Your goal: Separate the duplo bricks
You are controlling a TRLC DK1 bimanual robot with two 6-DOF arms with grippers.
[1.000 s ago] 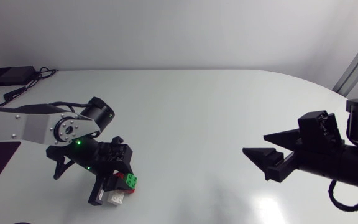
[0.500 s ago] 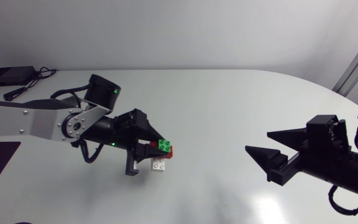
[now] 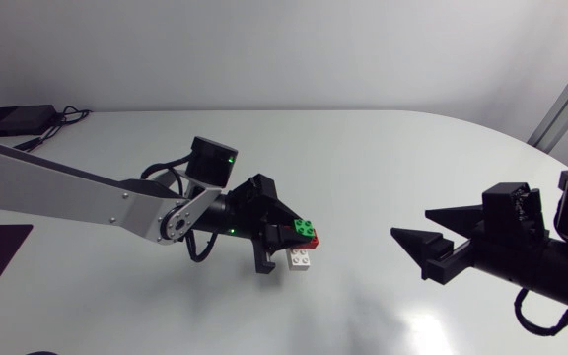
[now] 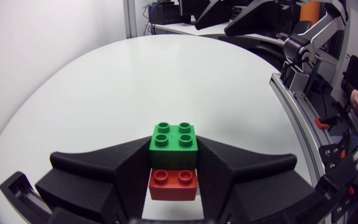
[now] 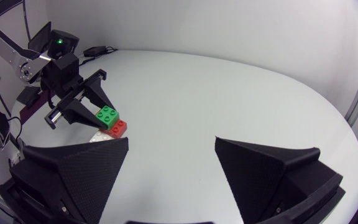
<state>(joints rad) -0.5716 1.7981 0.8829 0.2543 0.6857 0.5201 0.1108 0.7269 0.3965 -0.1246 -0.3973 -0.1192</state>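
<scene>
- Black left gripper (image 3: 299,243): clenched on duplo stack (image 3: 306,245), fingers pressing it from both sides. Arm in from left edge, reaching approx to table ctr.
- Stack makeup, head view: green brick (image 3: 302,231) uppermost, red brick (image 3: 317,240) right against it, white brick (image 3: 301,259) lowest.
- Left wrist view: green brick (image 4: 174,135) and red brick (image 4: 173,183) wedged btw the two fingers (image 4: 104,174), studs facing cam. White one hidden there.
- Right wrist view: duplo stack (image 5: 110,121) well ahead of right gripper (image 5: 171,146), gripped by left gripper (image 5: 106,117). White brick (image 5: 98,138) lowest; touching tabletop or not, can't tell.
- Right gripper (image 3: 412,225): released, fingers spread wide w/ nothing btw them. Over table's right side, well apart from stack, tips pointing toward it.
- Table (image 3: 363,158): white, glossy.
- Small black box (image 3: 8,120) w/ cable at far left corner.
</scene>
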